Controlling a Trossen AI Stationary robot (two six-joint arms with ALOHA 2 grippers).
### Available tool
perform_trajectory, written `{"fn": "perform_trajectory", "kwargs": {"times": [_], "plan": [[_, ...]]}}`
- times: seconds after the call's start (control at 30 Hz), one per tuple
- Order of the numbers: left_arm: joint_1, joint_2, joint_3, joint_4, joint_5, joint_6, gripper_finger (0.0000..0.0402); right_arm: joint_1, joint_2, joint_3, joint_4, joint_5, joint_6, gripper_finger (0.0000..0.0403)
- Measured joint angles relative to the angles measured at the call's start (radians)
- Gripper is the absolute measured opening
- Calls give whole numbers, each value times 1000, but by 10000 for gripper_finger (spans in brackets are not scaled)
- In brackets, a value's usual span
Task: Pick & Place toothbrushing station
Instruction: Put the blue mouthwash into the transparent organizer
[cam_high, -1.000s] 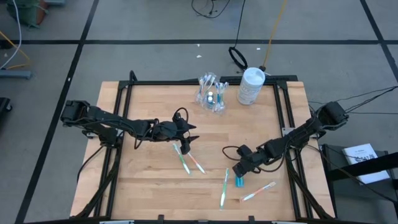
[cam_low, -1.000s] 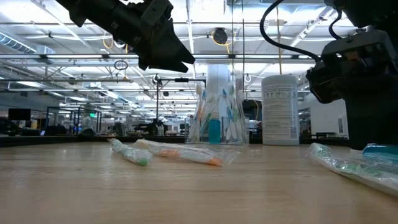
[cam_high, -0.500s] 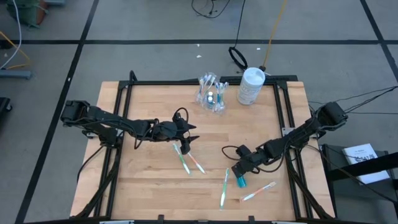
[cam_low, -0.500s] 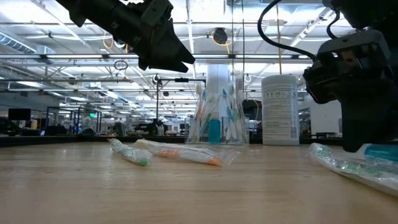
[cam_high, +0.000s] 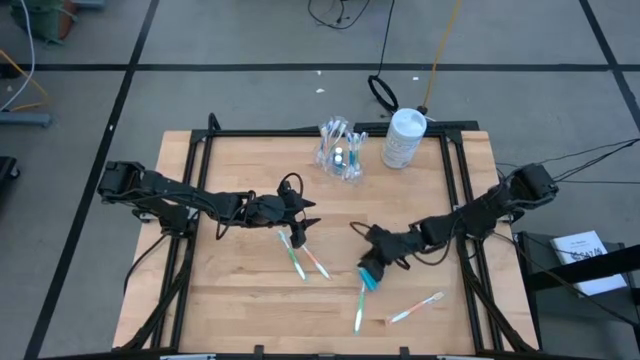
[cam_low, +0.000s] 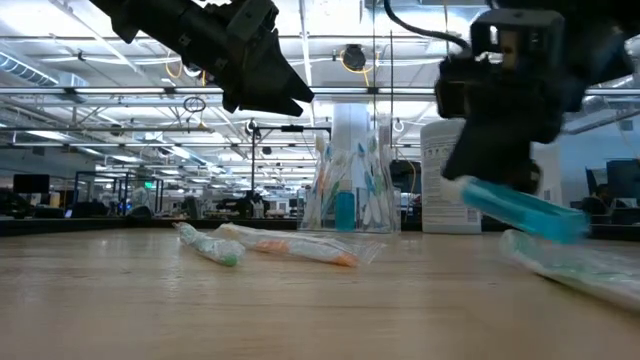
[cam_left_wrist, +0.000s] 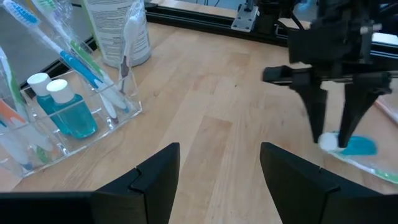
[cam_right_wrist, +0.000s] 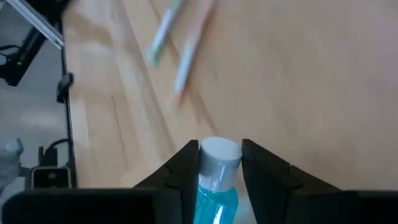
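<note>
A small blue bottle with a white cap is held off the table in my right gripper (cam_high: 368, 272), right of the table's middle. The clear holder (cam_high: 340, 150) stands at the far middle, with toothbrushes and blue bottles upright in it. Two toothbrushes (cam_high: 303, 258) lie flat near the centre. Two more, a green one (cam_high: 360, 305) and a pink one (cam_high: 415, 308), lie by the near edge. My left gripper (cam_left_wrist: 217, 180) hovers open above the table's centre, its fingers empty. My right gripper pinches the blue bottle by its white cap, between its two fingertips. The fingers (cam_left_wrist: 317, 115) come down on it from above. The bottle (cam_low: 520, 210) is tilted and hangs clear of the table.
A white round bottle (cam_high: 405, 138) stands right of the holder at the far edge. Black rails (cam_high: 455, 180) frame the tabletop. Bare wood lies between the holder and the loose toothbrushes.
My right gripper has risen from the table with the blue bottle and swung toward the table's left, rolling its wrist. The bottle, which lay flat by the green toothbrush, is now lifted clear and tilted.
</note>
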Motion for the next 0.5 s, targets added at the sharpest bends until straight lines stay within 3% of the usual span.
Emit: {"fn": "perform_trajectory", "kwargs": {"times": [0.23,0.5], "plan": [[0,0,0,55,0,-29,230,-149,-5,0,215,4,-409,100],[-1,18,1,48,53,-123,230,-270,-6,1,400,0,-622,100]]}}
